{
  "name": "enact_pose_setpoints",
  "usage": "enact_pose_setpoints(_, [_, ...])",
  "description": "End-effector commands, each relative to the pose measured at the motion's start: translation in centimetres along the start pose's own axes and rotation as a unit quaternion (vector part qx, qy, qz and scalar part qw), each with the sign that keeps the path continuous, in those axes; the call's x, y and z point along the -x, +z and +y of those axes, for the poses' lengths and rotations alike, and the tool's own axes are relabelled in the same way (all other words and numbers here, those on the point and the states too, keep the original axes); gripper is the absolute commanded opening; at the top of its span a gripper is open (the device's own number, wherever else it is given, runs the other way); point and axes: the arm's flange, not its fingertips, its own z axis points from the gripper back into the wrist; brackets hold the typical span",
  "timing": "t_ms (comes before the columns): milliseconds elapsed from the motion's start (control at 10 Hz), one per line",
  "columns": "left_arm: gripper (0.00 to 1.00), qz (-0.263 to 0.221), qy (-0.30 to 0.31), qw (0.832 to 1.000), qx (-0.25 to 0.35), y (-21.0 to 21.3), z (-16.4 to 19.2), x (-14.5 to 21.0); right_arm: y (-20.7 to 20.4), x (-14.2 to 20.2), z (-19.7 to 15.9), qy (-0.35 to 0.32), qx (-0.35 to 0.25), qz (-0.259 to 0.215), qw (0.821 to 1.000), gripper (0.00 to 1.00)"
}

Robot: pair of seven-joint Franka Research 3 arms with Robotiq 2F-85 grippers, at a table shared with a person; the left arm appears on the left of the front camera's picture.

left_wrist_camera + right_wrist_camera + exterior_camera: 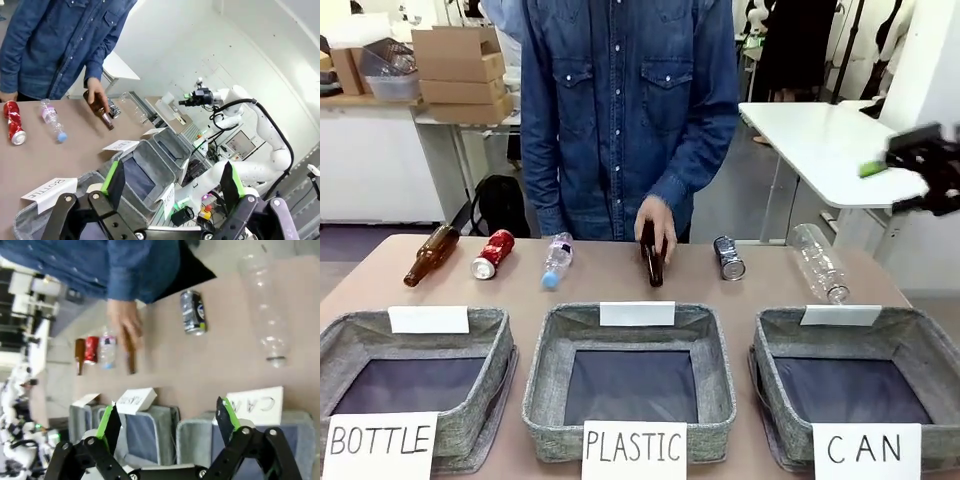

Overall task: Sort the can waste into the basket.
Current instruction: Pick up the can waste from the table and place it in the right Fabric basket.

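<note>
Can waste: two dented cans lie on their sides at the far part of the tabletop (520, 292), both outside the baskets. The red can (492, 253), silver top toward the robot, lies toward the robot's left, between a brown glass bottle (430, 254) and a small plastic bottle (556, 260) with a blue cap. The dark can (728, 258), printed, lies right of centre, between a second brown bottle (652, 262) and a large clear bottle (818, 262). The person's hand (655, 225) rests on that second brown bottle.

Three grey fabric baskets stand in a row along the near edge. The CAN basket (905, 322) stands at the robot's right, with a blank white tag (840, 315) on its far rim and a handwritten sign (866, 450) in front. The PLASTIC basket (715, 340) is in the middle and the BOTTLE basket (500, 330) at the left. Each one shows a bare dark bottom.

Left claw (172, 182): fingers spread apart, nothing between them, held above the BOTTLE basket's end of the tabletop.

Right claw (166, 422): fingers likewise apart and holding nothing. It hangs above the CAN basket's side, well apart from the dark can. In the front view it appears blurred, raised at the right edge.
</note>
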Motion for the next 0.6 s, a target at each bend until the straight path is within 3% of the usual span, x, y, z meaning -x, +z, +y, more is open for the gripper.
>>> enact_pose_setpoints(0, [1.00, -0.007, -0.013, 1.000, 0.008, 0.1, -0.2, -0.3, -5.0, -3.0, 1.7, -0.001, 0.066, 0.055, 0.996, 1.00])
enact_pose_setpoints(100, [1.00, -0.007, -0.013, 1.000, 0.008, 0.1, -0.2, -0.3, -8.0, -3.4, 2.7, 0.007, 0.092, 0.081, 0.992, 1.00])
enact_pose_setpoints(200, [1.00, -0.007, -0.013, 1.000, 0.008, 0.1, -0.2, -0.3, -8.3, -3.7, 2.4, 0.008, 0.080, 0.095, 0.992, 1.00])
enact_pose_setpoints(300, [1.00, -0.007, -0.013, 1.000, 0.008, 0.1, -0.2, -0.3, -5.3, -3.9, 0.3, 0.023, -0.024, 0.142, 0.989, 1.00])
enact_pose_setpoints(400, [1.00, -0.007, -0.013, 1.000, 0.008, 0.1, -0.2, -0.3, -1.7, -3.7, -2.8, -0.001, -0.085, 0.149, 0.985, 1.00])
enact_pose_setpoints(500, [1.00, -0.007, -0.013, 1.000, 0.008, 0.1, -0.2, -0.3, 0.6, -2.9, -4.7, -0.018, -0.072, 0.119, 0.990, 1.00])
